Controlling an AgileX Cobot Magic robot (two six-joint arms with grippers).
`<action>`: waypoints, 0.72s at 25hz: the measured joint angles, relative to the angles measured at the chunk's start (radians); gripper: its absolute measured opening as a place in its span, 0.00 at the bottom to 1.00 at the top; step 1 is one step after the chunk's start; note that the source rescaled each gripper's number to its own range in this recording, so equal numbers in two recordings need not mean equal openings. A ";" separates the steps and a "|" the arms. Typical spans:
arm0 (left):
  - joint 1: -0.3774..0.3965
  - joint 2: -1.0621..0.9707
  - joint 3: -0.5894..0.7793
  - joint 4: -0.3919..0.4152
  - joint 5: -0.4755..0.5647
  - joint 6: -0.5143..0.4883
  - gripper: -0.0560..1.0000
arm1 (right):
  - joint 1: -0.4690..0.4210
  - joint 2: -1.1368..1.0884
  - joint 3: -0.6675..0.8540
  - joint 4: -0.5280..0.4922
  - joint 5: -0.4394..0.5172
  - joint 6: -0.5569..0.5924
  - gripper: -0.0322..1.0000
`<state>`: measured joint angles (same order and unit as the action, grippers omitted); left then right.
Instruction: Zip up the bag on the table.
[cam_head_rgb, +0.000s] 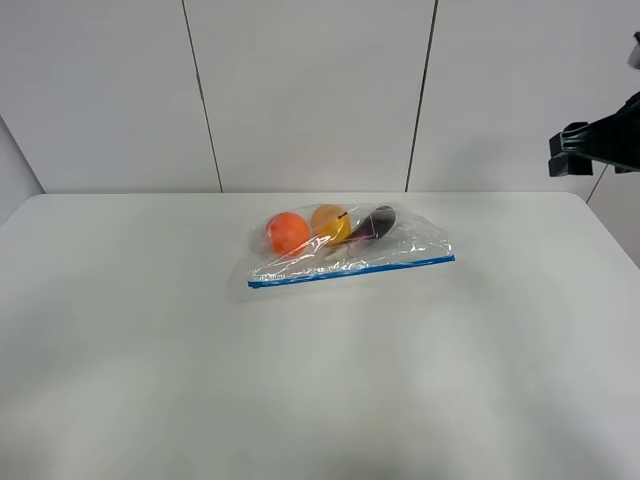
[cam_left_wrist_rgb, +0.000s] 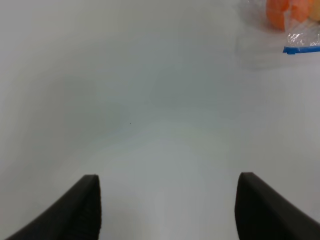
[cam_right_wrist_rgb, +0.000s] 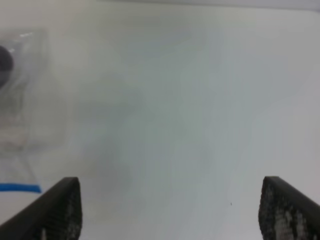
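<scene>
The bag (cam_head_rgb: 345, 245) lies flat near the middle of the white table (cam_head_rgb: 150, 350). It is clear and crinkly, with a blue zipper strip (cam_head_rgb: 350, 271) along its front edge. An orange ball (cam_head_rgb: 288, 232), a yellow-orange item (cam_head_rgb: 330, 222) and a dark item (cam_head_rgb: 378, 222) show through it. My left gripper (cam_left_wrist_rgb: 167, 210) is open over bare table, with one bag corner (cam_left_wrist_rgb: 300, 35) far ahead of it. My right gripper (cam_right_wrist_rgb: 170, 210) is also open, with nothing between its fingers. The bag's end (cam_right_wrist_rgb: 20, 100) sits off to one side of it.
A black part of the right arm (cam_head_rgb: 600, 140) hangs above the table's far right corner. A pale panelled wall (cam_head_rgb: 310, 90) stands behind the table. The left arm does not show in the high view.
</scene>
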<state>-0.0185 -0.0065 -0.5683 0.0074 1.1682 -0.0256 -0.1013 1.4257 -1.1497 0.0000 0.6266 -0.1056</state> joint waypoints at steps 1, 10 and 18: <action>0.000 0.000 0.000 0.000 0.000 0.000 0.99 | 0.000 -0.033 0.000 0.000 0.020 0.000 0.97; 0.000 0.000 0.000 0.000 0.000 0.000 0.99 | 0.000 -0.321 0.000 0.018 0.143 0.004 0.97; 0.000 0.000 0.000 0.000 0.000 0.000 0.99 | 0.000 -0.531 0.000 0.018 0.275 0.005 0.97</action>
<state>-0.0185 -0.0065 -0.5683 0.0074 1.1680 -0.0256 -0.1013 0.8944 -1.1497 0.0184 0.9017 -0.1007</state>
